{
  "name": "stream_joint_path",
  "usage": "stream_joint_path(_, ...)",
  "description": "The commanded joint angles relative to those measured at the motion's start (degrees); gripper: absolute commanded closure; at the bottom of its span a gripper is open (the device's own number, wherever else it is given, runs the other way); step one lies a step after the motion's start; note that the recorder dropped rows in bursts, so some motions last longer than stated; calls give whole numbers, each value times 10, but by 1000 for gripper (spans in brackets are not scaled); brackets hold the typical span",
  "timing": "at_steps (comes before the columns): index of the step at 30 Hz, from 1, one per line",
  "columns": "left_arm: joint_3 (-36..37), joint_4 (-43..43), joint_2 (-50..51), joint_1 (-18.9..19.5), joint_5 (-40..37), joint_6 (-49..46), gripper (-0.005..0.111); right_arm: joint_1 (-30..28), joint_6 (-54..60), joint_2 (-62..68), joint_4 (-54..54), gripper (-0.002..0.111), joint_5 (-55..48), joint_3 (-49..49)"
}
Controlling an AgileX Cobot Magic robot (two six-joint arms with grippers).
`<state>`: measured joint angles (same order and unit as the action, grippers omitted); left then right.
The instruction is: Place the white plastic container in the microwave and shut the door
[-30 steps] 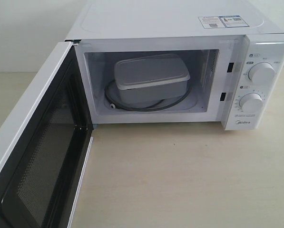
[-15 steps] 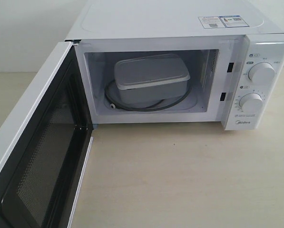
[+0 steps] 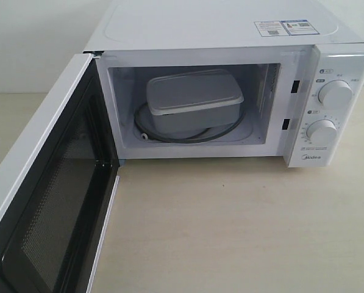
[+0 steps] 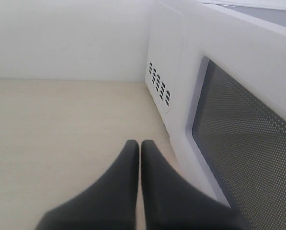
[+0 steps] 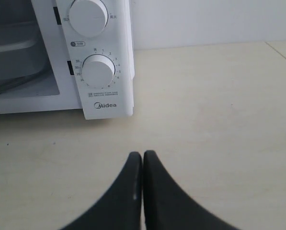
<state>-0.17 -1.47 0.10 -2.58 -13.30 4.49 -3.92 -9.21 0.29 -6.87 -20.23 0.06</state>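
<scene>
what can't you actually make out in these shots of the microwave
- Exterior view: what the white plastic container holds, because its lid covers it.
- Exterior view: the door handle. Only the door's inner face shows, and the frame edge cuts it off.
- Exterior view: the print on the stickers is too small to read.
- Right wrist view: the upper dial is cut by the frame edge.

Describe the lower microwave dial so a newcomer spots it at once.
Find the white microwave, door swung open. Its right-hand panel carries two round white dials. The lower dial, unlike the upper dial, is ringed by numbers and sits just above the Midea logo.
</scene>
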Motion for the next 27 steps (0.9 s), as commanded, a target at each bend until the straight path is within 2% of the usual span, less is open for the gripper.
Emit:
stream_joint_path(1, 2, -1, -1, 2, -1, 2, 103, -1, 1, -3, -3, 108, 3, -1)
stream_joint_path(10, -4, -16, -1, 2, -19, 1, 103, -1, 1, -3, -3, 108, 2, -1)
stream_joint_path(12, -38, -24, -1, 2, -57, 3, 103, -1, 1, -3, -3, 108, 2, -1)
stream_joint_path(15, -156, -26, -1, 2, -166, 3, 103, -1, 1, -3, -3, 108, 3, -1)
stream_joint_path(16, -178, -38, -1, 2, -171, 8, 103, -1, 1, -3, -3, 108, 3, -1)
stream_joint_path(19, -298, -73, -1, 2, -269, 8, 103, -1, 1, -3, -3, 108, 3, -1)
stream_joint_path(20, -315, -73, -1, 2, -282, 8, 103, -1, 1, -3, -3, 108, 3, -1)
stream_joint_path(22, -347, -73, -1, 2, -268, 8, 103, -1, 1, -3, -3, 108, 3, -1)
stream_joint_path(27, -357, -101, -1, 2, -232, 8, 103, -1, 1, -3, -3, 108, 3, -1)
